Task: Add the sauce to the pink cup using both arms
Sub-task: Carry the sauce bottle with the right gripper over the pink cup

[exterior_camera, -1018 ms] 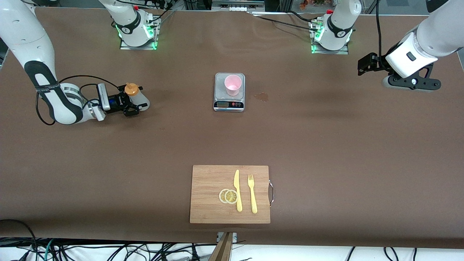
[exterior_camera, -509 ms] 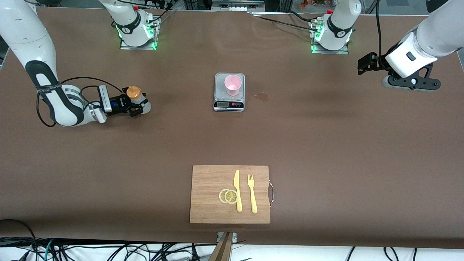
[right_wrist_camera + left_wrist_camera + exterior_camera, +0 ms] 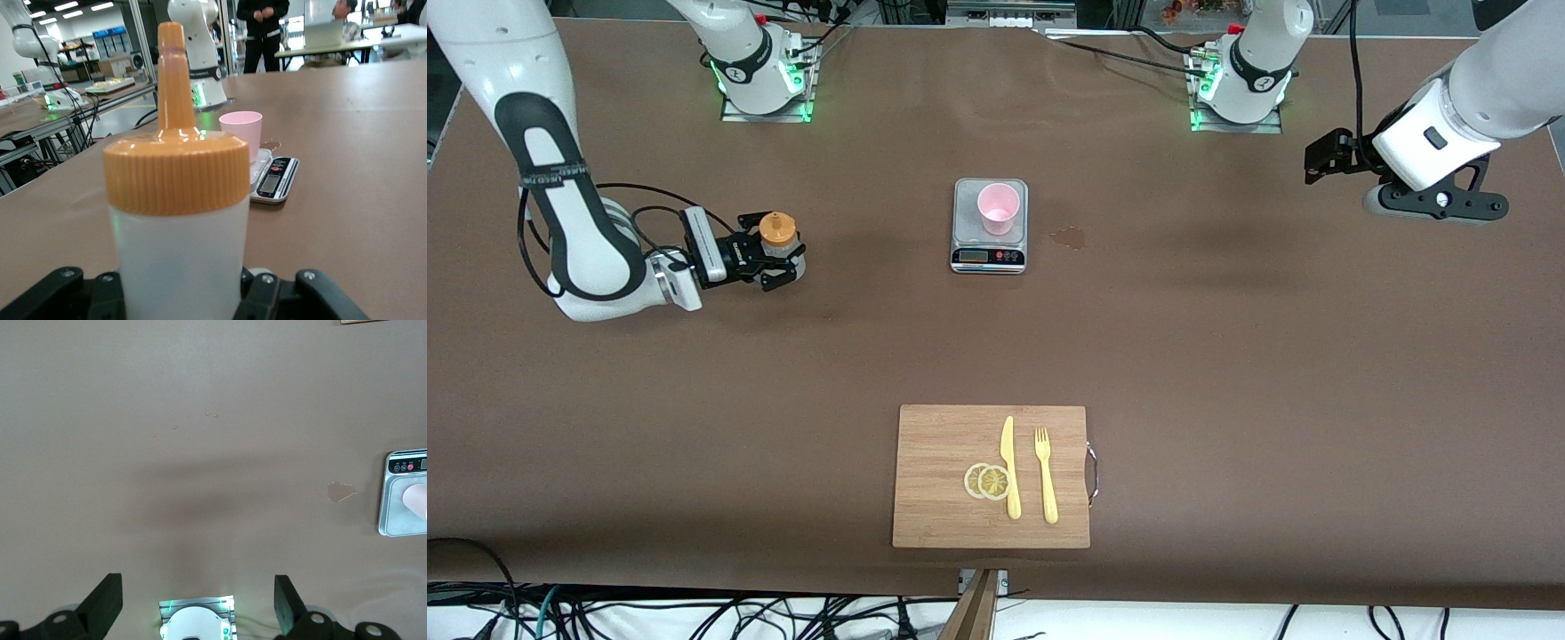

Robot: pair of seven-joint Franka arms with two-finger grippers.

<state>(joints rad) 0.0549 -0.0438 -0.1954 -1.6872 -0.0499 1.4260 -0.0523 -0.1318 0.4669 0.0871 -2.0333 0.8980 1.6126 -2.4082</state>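
Brown matting covers the whole table (image 3: 1227, 356), and most of it lies bare, with wide open stretches between the objects and its edges. At the right arm's end, the right gripper (image 3: 778, 260) is closed on the sauce bottle (image 3: 780, 244), a translucent whitish squeeze bottle with an orange nozzle cap, held upright; in the right wrist view the bottle (image 3: 179, 227) fills the foreground with the black fingers (image 3: 280, 293) pressed against its sides. Whether the bottle's base touches the mat cannot be told. Toward the table's middle, well apart from the bottle, the pink cup (image 3: 998, 207) stands upright on a small steel scale (image 3: 965, 240), whose display strip and buttons face the front camera; the display is too small to read. Just beside the scale, toward the left arm's end, a small wet-looking stain (image 3: 1069, 236) marks the mat. Close to the table's front edge lies a wooden cutting board (image 3: 934, 444) carrying a yellow knife (image 3: 1009, 467), a yellow fork (image 3: 1045, 476) and two lemon slices (image 3: 987, 481) touching the knife. The left gripper (image 3: 1327, 156) waits in the air over the left arm's end of the table, its fingers (image 3: 103, 603) spread wide and holding nothing. A band on the right arm carries writing that is too small to read.
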